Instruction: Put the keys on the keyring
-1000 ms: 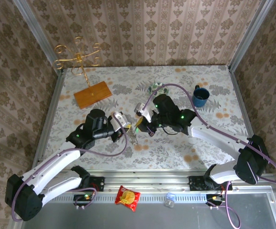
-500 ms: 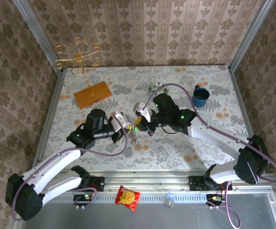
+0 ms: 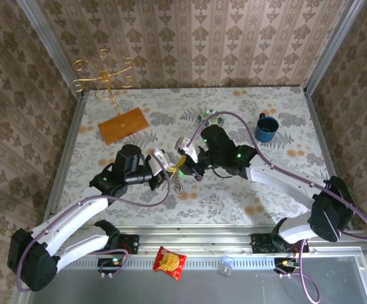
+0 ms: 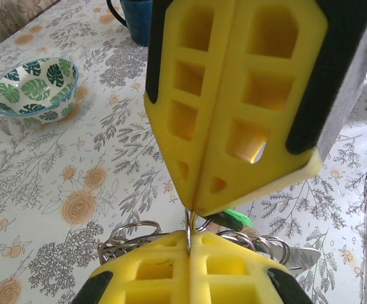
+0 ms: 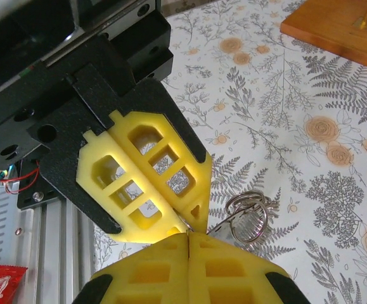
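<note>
My left gripper (image 4: pixel 189 244) and my right gripper (image 5: pixel 188 235) meet tip to tip above the table's middle, both shut. Each pinches the same thin metal loop, the keyring (image 4: pixel 189 223), which runs between the two pairs of yellow fingertips. Below them hangs a bunch of small metal rings (image 5: pixel 250 214) with a flat silver blade. The key with the bright green head (image 4: pixel 237 217) sits just behind my left fingers (image 4: pixel 234 266), a dark piece beside it. In the top view the bunch of keys (image 3: pixel 179 185) dangles under the left gripper (image 3: pixel 169 167) and right gripper (image 3: pixel 182 162).
A leaf-patterned bowl (image 3: pixel 210 117) and a blue mug (image 3: pixel 267 128) stand at the back right. A gold wire stand (image 3: pixel 104 79) rises from a wooden base (image 3: pixel 123 125) at the back left. A red snack packet (image 3: pixel 169 261) lies on the rail in front.
The right gripper has shifted slightly left toward the left gripper. Both stay shut, and the hanging keys have moved little.
</note>
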Motion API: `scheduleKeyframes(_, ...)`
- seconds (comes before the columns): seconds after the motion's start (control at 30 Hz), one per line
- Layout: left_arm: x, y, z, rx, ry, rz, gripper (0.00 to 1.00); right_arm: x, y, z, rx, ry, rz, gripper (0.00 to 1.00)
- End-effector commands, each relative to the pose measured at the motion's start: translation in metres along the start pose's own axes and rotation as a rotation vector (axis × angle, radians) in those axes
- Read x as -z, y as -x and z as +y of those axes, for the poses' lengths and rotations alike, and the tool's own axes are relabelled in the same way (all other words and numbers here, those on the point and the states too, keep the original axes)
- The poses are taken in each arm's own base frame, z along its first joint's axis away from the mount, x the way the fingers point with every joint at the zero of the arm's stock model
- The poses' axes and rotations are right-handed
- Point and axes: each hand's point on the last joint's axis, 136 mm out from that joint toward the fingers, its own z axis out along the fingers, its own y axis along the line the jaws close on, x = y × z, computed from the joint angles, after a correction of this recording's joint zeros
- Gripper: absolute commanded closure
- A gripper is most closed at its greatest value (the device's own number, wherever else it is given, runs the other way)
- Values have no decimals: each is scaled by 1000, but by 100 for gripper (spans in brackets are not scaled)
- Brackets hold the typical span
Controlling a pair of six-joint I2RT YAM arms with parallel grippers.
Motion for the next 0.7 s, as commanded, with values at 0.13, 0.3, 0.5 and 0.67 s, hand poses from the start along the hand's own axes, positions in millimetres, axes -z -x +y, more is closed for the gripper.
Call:
scheduleKeyframes(0.13, 2, 14, -7, -36, -41, -36, 100, -3, -3, -10, -19, -63, 18, 100)
scheduleKeyframes(0.3, 4, 12, -6, -48, -26, -27, 100, -1, -4, -20, -59, -106, 27, 100)
scheduleKeyframes(0.5, 4, 10, -6, -89, -17, -27, 100, -1, -6, -23, -113, -106, 30, 100)
scheduleKeyframes(0.67, 5, 12, -9, -133, -17, -38, 100, -2, -10, -26, -149, -106, 41, 100)
